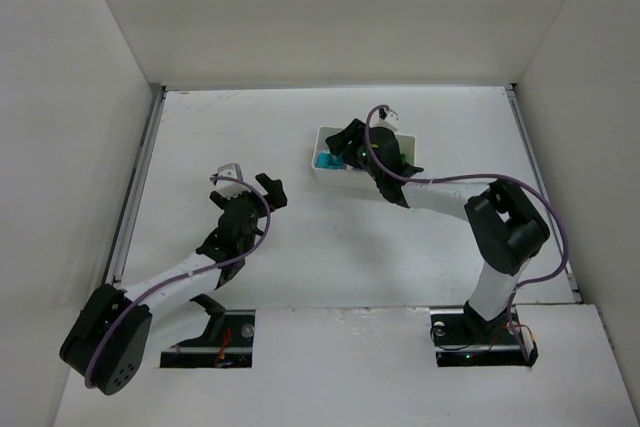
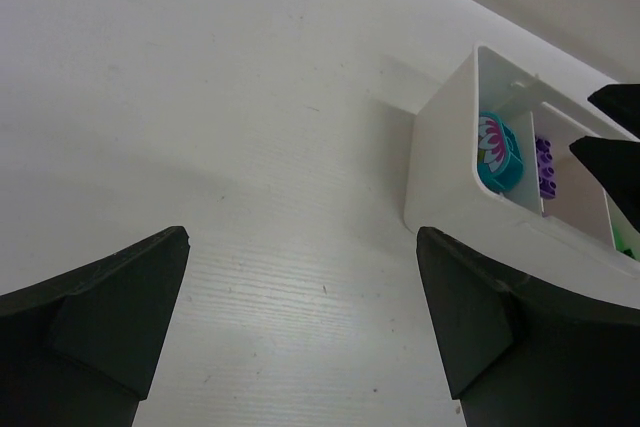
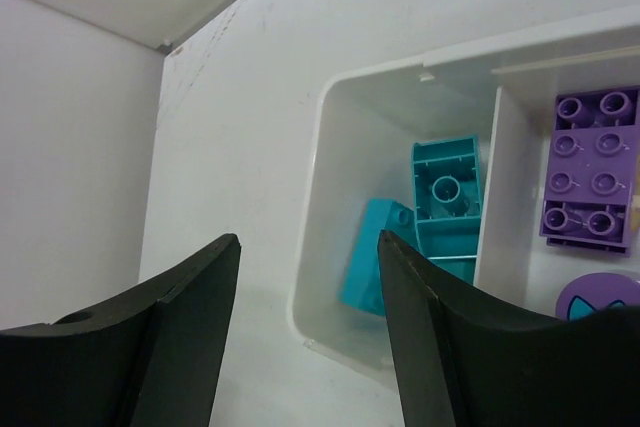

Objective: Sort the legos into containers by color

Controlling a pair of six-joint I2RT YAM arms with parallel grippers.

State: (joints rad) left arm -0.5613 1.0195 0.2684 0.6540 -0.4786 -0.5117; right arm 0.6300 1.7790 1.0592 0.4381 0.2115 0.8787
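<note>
The white tray [image 1: 322, 169] stands at the table's middle back. Its left compartment [image 3: 370, 127] holds teal bricks [image 3: 447, 194]. Its middle compartment holds a purple brick [image 3: 592, 169] and a round purple piece [image 3: 600, 299]. My right gripper [image 1: 350, 137] hangs open and empty over the tray's left end. My left gripper [image 1: 245, 179] is open and empty above bare table, left of the tray. In the left wrist view the tray [image 2: 440, 177] shows a teal piece [image 2: 497, 152], a purple brick [image 2: 546, 169] and a sliver of green [image 2: 628, 245].
White walls enclose the table on three sides. A metal rail [image 1: 135, 187] runs along the left edge. The right arm [image 1: 505, 227] arcs over the table's right half.
</note>
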